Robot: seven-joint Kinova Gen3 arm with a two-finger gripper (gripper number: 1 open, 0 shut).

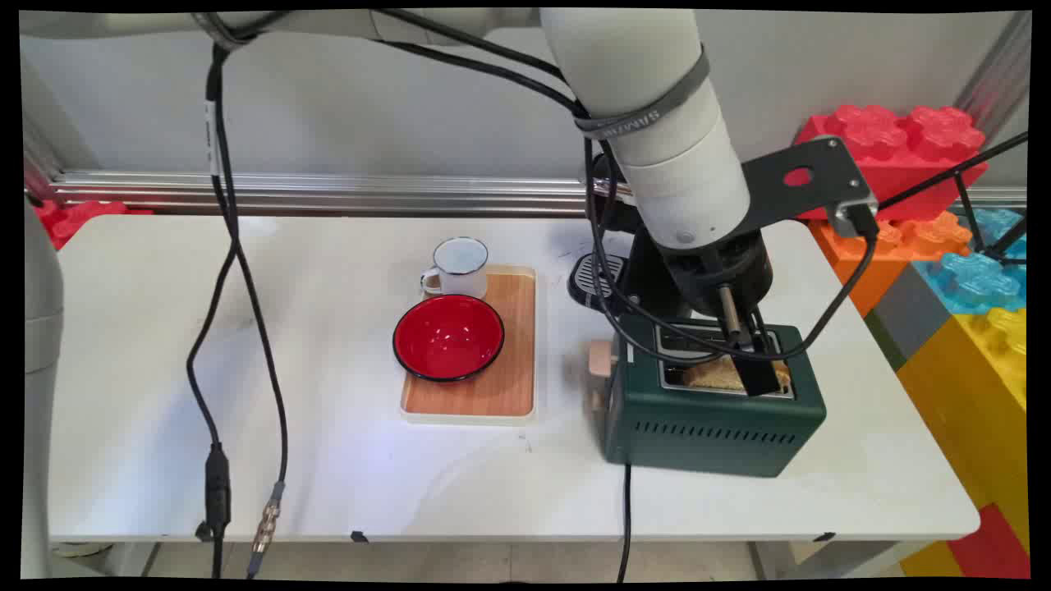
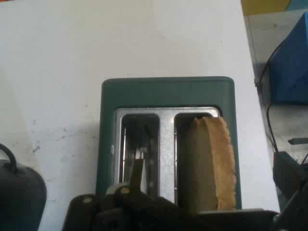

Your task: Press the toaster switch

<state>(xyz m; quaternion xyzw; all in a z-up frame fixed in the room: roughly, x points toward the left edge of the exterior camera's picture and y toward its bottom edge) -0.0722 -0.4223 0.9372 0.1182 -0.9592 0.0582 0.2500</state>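
White table (image 1: 246,369), bricks behind; the gripper (image 1: 751,361) hangs over the green toaster (image 1: 714,419), fingers at the toast (image 2: 216,163) (upright in its slot).

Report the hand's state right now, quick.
Hand: down at the green toaster, fingers at the slice of toast in its slot; open or shut cannot be told.

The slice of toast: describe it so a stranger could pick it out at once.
On the white table, right of the wooden tray, stands a dark green toaster under the arm's gripper. The slice of toast stands upright in one of its two top slots. The other slot is empty; it is the only bread in view.
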